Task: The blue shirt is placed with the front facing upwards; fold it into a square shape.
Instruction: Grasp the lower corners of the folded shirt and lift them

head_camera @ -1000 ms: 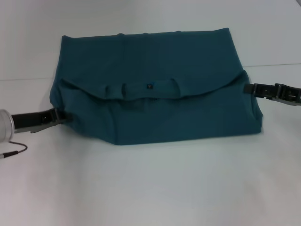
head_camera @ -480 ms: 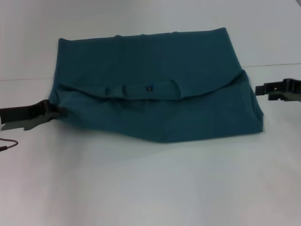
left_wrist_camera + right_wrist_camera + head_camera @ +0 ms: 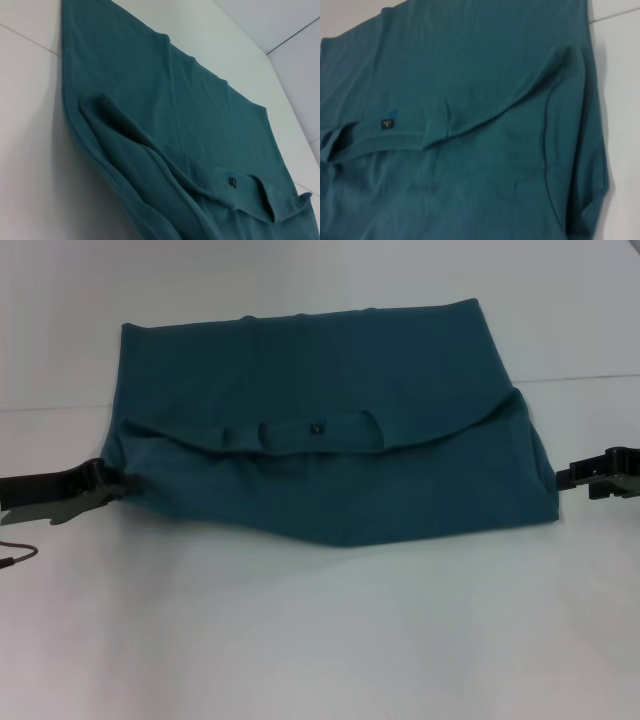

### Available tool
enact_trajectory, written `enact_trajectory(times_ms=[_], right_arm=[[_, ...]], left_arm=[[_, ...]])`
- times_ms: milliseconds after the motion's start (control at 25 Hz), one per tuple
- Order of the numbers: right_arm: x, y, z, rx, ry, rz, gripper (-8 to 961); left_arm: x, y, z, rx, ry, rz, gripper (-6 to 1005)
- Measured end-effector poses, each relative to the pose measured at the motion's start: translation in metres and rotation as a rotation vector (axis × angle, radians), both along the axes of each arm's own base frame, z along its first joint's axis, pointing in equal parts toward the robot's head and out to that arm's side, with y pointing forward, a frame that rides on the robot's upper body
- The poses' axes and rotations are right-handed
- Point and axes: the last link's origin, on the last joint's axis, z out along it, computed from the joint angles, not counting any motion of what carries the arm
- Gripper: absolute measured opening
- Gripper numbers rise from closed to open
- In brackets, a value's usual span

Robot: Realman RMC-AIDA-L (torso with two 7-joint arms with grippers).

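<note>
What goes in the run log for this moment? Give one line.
blue shirt: folded, collar on top | left gripper: at its left edge | right gripper: just off its right edge

left gripper [image 3: 118, 486] low at left edge | right gripper [image 3: 562, 477] low at right edge

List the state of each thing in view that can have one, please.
blue shirt: folded, lying on the table with its front left part held up by the left gripper, collar and small black label showing on top.
left gripper: at the shirt's left edge, low over the table.
right gripper: just beside the shirt's right edge, apart from it.
</note>
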Motion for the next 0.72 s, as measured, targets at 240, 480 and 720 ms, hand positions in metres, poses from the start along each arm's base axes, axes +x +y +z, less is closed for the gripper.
enact_trajectory(times_ms=[240,480,720], right_arm=[[0.001,0.005,-0.012,0.048,-0.004,-0.017,554],[0.003,0.012,-0.030,0.073,-0.032,-0.025,547],[0.003,0.014,-0.042,0.076,-0.048,-0.028,540]], left_arm=[[-0.003,-0.004,-0.003,-0.003,-0.007,0.011,32],[-0.005,-0.006,-0.004,-0.001,-0.011,0.012,31],[-0.005,-0.006,-0.004,-0.001,-0.013,0.014,31]])
